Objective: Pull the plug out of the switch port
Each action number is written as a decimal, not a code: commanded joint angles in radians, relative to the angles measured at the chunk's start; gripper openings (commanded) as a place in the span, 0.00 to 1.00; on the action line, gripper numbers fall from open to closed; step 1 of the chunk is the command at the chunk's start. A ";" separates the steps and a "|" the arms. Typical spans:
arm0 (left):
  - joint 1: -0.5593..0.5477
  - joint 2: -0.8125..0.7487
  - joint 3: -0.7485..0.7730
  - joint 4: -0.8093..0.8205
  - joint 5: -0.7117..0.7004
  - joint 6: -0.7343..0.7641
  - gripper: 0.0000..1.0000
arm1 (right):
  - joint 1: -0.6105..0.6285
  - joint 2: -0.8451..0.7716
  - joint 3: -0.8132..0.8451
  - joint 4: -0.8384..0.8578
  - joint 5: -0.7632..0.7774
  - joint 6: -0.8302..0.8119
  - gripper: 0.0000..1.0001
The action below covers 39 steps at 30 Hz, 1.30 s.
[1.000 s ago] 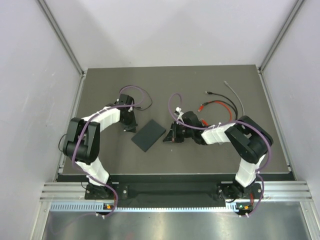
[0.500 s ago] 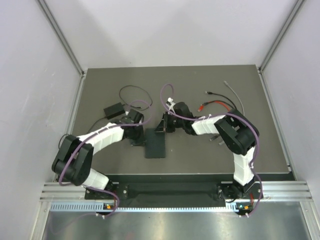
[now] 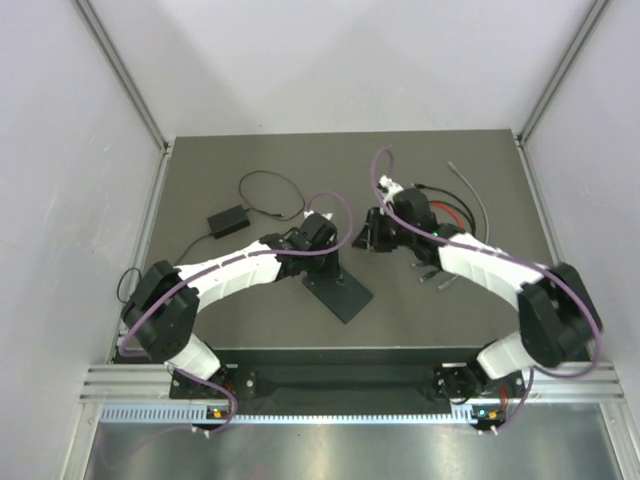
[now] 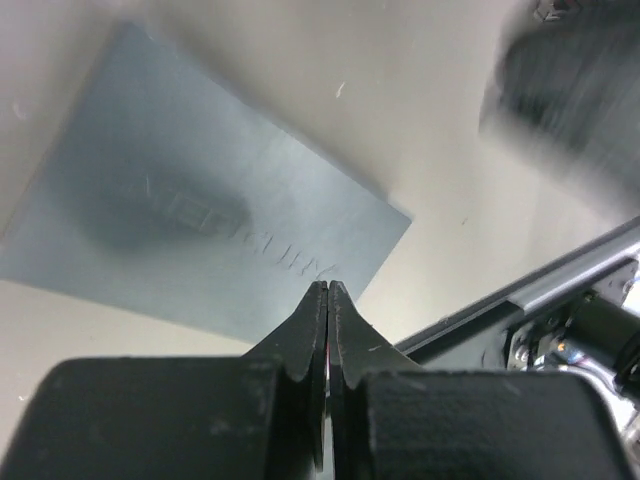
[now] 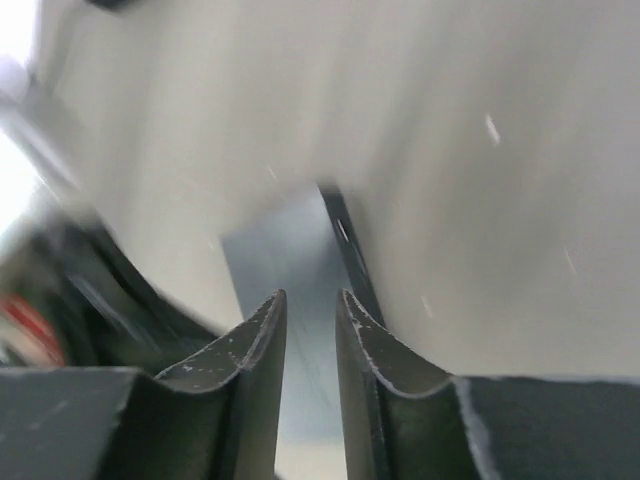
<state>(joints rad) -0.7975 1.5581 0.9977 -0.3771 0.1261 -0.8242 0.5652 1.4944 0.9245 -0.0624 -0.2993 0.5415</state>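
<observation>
The left gripper (image 3: 325, 264) (image 4: 327, 290) is pressed shut with nothing held, and its tips are seen right at one edge of the switch (image 3: 341, 291) (image 4: 200, 230) (image 5: 290, 262). The switch is laid flat near the middle of the tabletop (image 3: 460, 320), a little toward the near edge. The right gripper (image 3: 368, 234) (image 5: 310, 296) is parted a little with nothing held, and the switch is seen near it, on the near-edge side, not touched.

The left arm (image 3: 225, 268) and right arm (image 3: 470, 262) wear white shells between black joints, with purple cables (image 3: 376, 168) looped alongside. The left tool (image 4: 328, 290) and right tool (image 5: 310, 300) are matt black, fingers (image 5: 258, 340) scuffed.
</observation>
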 commanded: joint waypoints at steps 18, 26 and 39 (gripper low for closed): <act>0.282 0.186 0.294 -0.226 -0.131 0.347 0.00 | 0.173 -0.260 -0.381 -0.126 0.264 0.158 0.13; 0.281 0.194 0.210 -0.135 -0.040 0.336 0.00 | 0.193 -0.229 -0.409 -0.030 0.270 0.238 0.10; 0.271 0.217 0.141 -0.080 0.007 0.312 0.00 | 0.196 -0.145 -0.408 0.087 0.220 0.276 0.09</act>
<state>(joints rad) -0.5182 1.7634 1.1614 -0.5110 0.1089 -0.5034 0.7444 1.3369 0.5121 -0.0589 -0.0692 0.7994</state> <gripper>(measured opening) 0.010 0.095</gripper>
